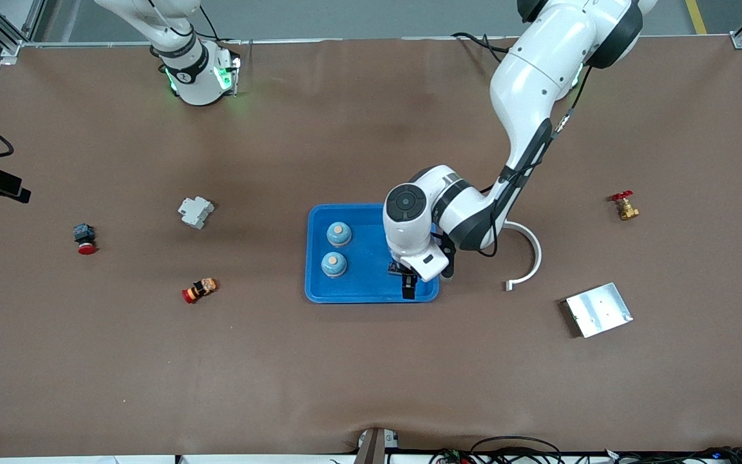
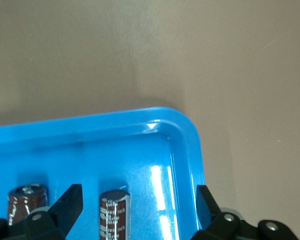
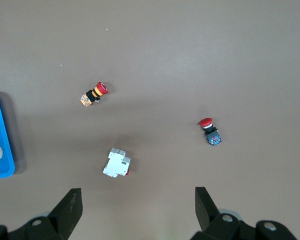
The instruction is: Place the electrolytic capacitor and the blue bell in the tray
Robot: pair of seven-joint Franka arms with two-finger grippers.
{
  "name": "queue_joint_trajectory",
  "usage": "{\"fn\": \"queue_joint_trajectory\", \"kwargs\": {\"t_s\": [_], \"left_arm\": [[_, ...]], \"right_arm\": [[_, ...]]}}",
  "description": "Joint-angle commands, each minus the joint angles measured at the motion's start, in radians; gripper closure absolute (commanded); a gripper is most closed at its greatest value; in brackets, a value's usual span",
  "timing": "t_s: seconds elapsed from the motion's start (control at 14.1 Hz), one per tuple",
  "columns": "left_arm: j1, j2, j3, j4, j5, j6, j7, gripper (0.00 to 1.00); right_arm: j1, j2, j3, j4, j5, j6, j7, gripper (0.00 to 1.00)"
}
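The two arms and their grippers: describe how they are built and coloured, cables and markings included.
Both arms have glossy white rounded shells. The left arm has black joint bands, a round dark cap at its wrist, and a thin black cable along its forearm. The right arm shows a black band, a printed mark and green lights near its base. The left gripper and the right gripper have black wedge-shaped fingers with silver screws.

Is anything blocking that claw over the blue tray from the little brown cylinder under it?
Nothing visible. The left claw is open over the tray, and a brown capacitor lies on its side in the tray directly between its fingers. A second capacitor lies beside it, outside the fingers.
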Motion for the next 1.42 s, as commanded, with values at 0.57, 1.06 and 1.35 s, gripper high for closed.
{"fn": "queue_joint_trajectory", "kwargs": {"t_s": [0.57,1.06,1.35], "left_arm": [[0.046,-0.172,-0.005,-0.018,-0.097,-0.202,0.616,0.00],[0.046,-0.215,-0.007,-0.017,-0.097,-0.202,0.978,0.00],[0.046,-0.224,-0.003,-0.015,-0.082,-0.216,1.116,0.00]], "right_arm": [[-0.013,-0.026,0.002,-0.018,0.020,0.006,-0.011,0.00],[-0.013,-0.028,0.004,-0.024,0.020,-0.001,-0.008,0.00],[-0.016,-0.028,0.002,-0.024,0.020,0.000,-0.009,0.00]]}}
